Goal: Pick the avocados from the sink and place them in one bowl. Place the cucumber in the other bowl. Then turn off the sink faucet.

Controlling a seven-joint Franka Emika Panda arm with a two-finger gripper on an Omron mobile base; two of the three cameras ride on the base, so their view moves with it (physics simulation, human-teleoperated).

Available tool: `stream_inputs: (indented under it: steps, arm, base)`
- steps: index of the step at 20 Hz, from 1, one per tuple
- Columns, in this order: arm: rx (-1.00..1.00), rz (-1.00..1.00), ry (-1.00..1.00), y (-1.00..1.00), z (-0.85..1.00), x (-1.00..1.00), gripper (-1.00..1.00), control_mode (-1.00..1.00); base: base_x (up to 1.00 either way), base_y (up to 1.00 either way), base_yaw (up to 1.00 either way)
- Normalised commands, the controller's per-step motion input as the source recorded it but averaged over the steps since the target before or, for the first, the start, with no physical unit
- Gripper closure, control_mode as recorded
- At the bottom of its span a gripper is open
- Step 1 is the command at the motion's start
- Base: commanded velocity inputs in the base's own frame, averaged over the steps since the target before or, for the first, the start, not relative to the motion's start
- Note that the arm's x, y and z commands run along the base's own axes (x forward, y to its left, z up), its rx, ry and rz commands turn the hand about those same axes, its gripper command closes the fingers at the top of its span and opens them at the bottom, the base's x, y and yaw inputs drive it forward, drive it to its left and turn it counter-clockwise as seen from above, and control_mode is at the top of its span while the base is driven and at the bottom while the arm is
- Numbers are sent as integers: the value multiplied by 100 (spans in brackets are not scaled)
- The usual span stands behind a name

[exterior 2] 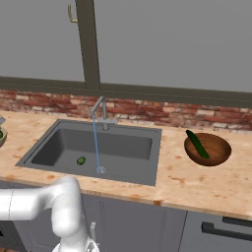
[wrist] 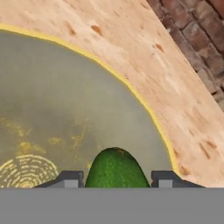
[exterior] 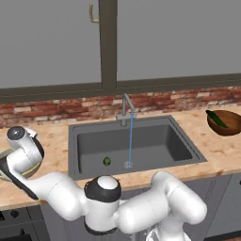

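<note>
My gripper (wrist: 117,178) is shut on a bright green avocado (wrist: 116,168), held just above the speckled inside of the olive-yellow bowl (wrist: 52,100). That bowl (exterior: 4,155) sits on the counter left of the sink, mostly hidden behind my hand. The second avocado (exterior: 107,161) (exterior 2: 80,160) lies on the floor of the dark grey sink (exterior: 73,141), left of the drain. The cucumber (exterior 2: 197,143) (exterior: 216,118) rests tilted in the reddish-brown bowl (exterior 2: 216,152) (exterior: 228,126) to the sink's right. The faucet (exterior: 126,108) (exterior 2: 101,110) is running a thin stream of water.
A red brick backsplash (exterior: 56,110) runs behind the wooden counter (exterior 2: 187,182), under a dark-framed window. My arm bends across the front of the sink towards the left. Cabinet fronts (exterior 2: 216,229) lie below the counter edge.
</note>
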Motion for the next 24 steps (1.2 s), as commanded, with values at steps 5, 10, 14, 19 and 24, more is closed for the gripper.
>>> stream_inputs:
  steps: [5,10,14,19,24]
  arm:
    - [0,1,2,47,0,17,-100,-100]
    - [0,2,0,6,0,0,-100,-100]
    - [0,0,0,-21,0,-8,-100,-100]
    - [3,-1,0,-80,-1,-27,-100,-100]
    - [17,-14,-3,-100,0,-31,-100,-100]
  base:
    - [0,0,0]
    - [0,0,0]
    - [0,0,0]
    - [0,0,0]
    - [0,0,0]
